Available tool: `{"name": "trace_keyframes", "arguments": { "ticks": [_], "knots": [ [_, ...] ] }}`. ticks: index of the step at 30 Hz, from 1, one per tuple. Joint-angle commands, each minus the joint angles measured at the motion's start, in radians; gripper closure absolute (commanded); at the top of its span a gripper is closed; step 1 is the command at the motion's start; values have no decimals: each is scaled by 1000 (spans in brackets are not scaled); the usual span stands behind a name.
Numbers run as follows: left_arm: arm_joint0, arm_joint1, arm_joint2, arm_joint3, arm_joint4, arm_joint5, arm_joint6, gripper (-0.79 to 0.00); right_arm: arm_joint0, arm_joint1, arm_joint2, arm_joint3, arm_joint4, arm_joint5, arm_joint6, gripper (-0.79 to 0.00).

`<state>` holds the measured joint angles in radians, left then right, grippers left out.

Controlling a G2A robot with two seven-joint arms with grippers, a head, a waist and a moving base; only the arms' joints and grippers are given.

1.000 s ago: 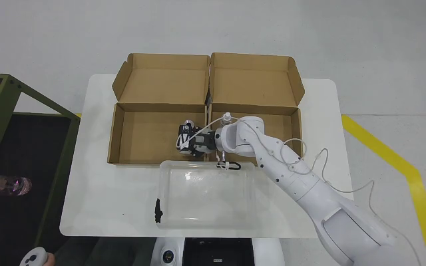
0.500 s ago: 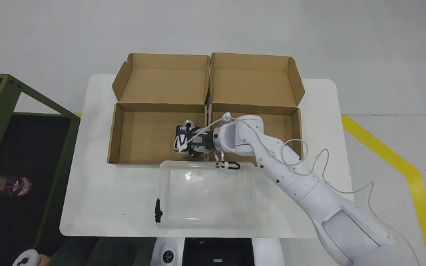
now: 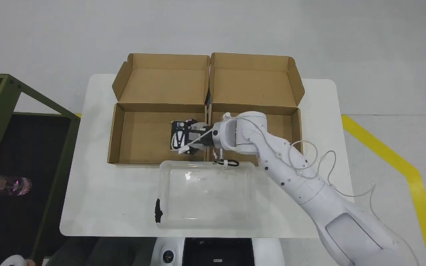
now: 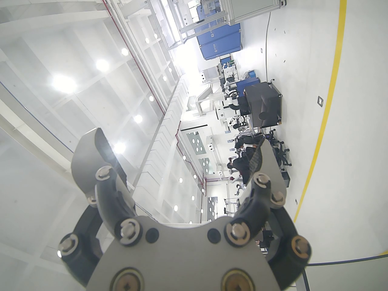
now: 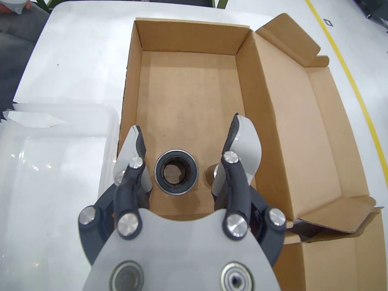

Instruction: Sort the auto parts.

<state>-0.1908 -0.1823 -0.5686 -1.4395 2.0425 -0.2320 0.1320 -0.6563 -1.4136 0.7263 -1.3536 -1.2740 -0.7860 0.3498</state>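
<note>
Top view: the right gripper (image 3: 180, 136) hangs above the left cardboard box (image 3: 117, 136), toward the end that adjoins the right cardboard box (image 3: 296, 130). Both boxes stand open along the far edge of the table (image 3: 93, 193). A clear bin (image 3: 200, 199) sits at the near edge, just beside them.

Left wrist view: the left gripper (image 4: 178, 140) points across the room, its jaws apart with nothing between them.

Right wrist view: the right gripper's jaws are spread. A bearing ring (image 5: 176, 172) lies flat on the left box's floor below the fingers, touching neither. It is close to the end wall by the other box, on the bin's side.
</note>
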Motion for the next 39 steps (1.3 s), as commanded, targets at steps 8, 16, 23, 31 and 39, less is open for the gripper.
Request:
{"name": "trace_keyframes", "arguments": {
  "ticks": [8,16,23,31,39],
  "knots": [
    [0,0,0,0,0,0,0,-785,-130,48,115,-216,-26,-24,14,-502],
    [0,0,0,0,0,0,0,-785,-316,102,256,-414,-51,-66,16,-520],
    [0,0,0,0,0,0,0,-785,-482,142,386,-532,-92,-89,-26,-560],
    [0,0,0,0,0,0,0,-785,-655,176,537,-612,-170,-47,-167,-557],
    [0,0,0,0,0,0,0,-785,-812,203,671,-655,-252,-9,-317,-619]
  ]
}}
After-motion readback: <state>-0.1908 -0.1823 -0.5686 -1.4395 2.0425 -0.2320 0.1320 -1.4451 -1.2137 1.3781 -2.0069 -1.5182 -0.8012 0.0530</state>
